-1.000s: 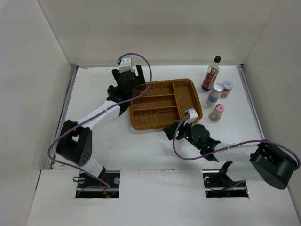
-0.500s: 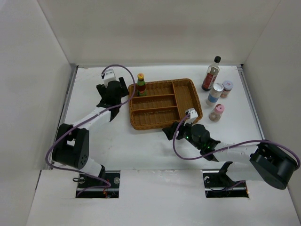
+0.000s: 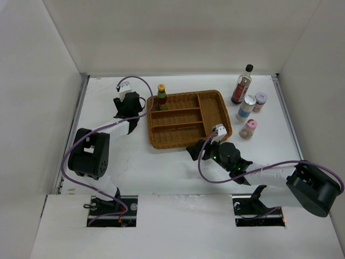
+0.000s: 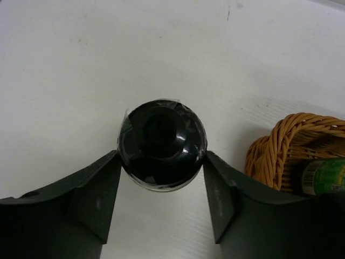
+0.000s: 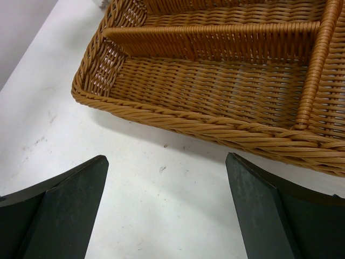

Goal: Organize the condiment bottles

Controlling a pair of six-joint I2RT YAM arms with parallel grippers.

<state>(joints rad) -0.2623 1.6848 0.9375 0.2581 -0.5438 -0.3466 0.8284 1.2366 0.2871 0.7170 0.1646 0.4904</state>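
The left gripper pinches the small round black-capped bottle on the white table, just beside the far-left corner of the brown wicker tray. Held only at the cap, it could slip or swing when lifted, or clip the rim. The right gripper hangs spread, empty.

White table, brown wicker divided tray mid-table, right of it tall dark-sauce bottle, blue-label jar, short silver-lidded jar, pink-capped shaker.
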